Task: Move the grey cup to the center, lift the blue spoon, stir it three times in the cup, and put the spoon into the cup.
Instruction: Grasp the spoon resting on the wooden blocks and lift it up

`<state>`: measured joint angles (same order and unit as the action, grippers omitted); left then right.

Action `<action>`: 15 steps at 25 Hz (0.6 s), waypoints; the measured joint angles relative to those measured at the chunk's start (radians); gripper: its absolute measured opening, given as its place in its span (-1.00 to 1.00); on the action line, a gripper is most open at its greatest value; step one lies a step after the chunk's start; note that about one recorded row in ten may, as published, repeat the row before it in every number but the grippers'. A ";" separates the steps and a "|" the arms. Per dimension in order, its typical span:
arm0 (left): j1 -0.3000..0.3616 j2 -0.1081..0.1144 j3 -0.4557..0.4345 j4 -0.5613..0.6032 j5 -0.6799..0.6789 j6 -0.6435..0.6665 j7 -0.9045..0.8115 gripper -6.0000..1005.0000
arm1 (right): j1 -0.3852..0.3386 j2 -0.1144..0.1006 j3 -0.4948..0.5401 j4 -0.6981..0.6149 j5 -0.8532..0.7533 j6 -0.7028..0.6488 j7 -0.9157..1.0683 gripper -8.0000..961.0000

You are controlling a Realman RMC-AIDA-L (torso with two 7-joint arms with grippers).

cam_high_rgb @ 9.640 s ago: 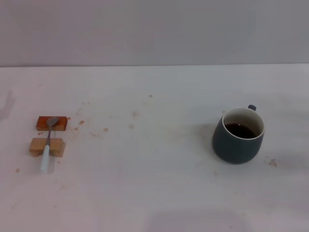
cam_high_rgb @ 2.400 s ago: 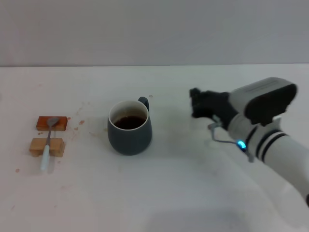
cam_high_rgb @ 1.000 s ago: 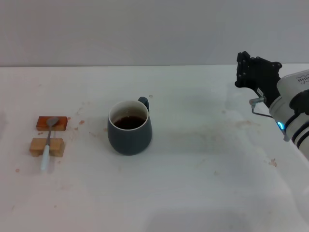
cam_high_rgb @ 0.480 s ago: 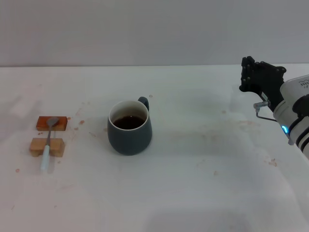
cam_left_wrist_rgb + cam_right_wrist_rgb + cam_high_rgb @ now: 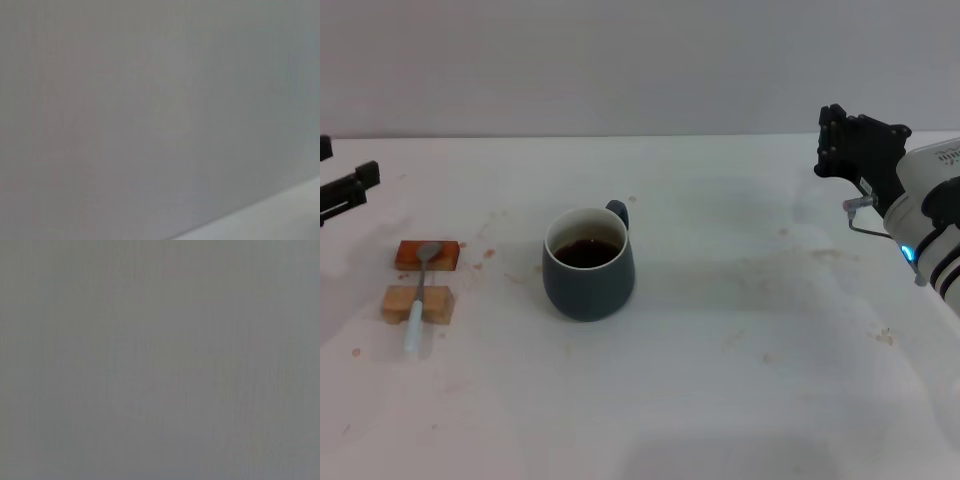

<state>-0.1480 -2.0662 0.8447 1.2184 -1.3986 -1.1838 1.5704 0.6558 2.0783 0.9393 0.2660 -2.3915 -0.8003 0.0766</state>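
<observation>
The grey cup [image 5: 588,268] stands upright near the middle of the white table [image 5: 740,380], handle toward the back, with dark liquid inside. Far left, the blue spoon [image 5: 419,296] lies across two small blocks: its metal bowl rests on the orange block [image 5: 440,256] and its pale handle crosses the tan block [image 5: 398,303]. My right gripper [image 5: 855,146] is closed and holds nothing, above the table's far right, well away from the cup. Just a dark part of my left gripper [image 5: 344,190] shows at the left edge, behind the spoon. Both wrist views show only plain grey.
Brownish stains dot the tabletop around the blocks and to the right of the cup. A grey wall [image 5: 620,60] stands behind the table's far edge.
My right gripper has drawn back from the cup to the far right and come down slightly. My left gripper has come into view at the left edge. The cup has moved from the right side to near the middle; the spoon has stayed put.
</observation>
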 joint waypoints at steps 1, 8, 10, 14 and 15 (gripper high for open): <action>0.001 -0.001 0.008 0.003 0.009 0.019 -0.002 0.38 | 0.002 -0.001 0.003 -0.001 0.000 0.003 0.000 -0.89; 0.054 0.001 0.265 0.046 0.112 0.467 -0.003 0.38 | 0.005 -0.001 0.009 -0.004 -0.003 0.006 -0.001 -0.89; 0.061 0.001 0.310 0.048 0.127 0.556 -0.002 0.38 | 0.005 -0.001 0.009 -0.005 -0.003 0.007 -0.001 -0.89; 0.084 0.001 0.453 0.047 0.176 0.845 -0.002 0.38 | 0.005 -0.001 0.009 -0.005 -0.003 0.015 -0.001 -0.89; 0.090 0.000 0.492 0.045 0.181 0.924 -0.002 0.38 | 0.005 -0.001 0.009 -0.005 -0.003 0.017 -0.001 -0.89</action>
<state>-0.0580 -2.0659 1.3372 1.2633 -1.2176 -0.2603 1.5681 0.6612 2.0770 0.9480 0.2610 -2.3941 -0.7832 0.0753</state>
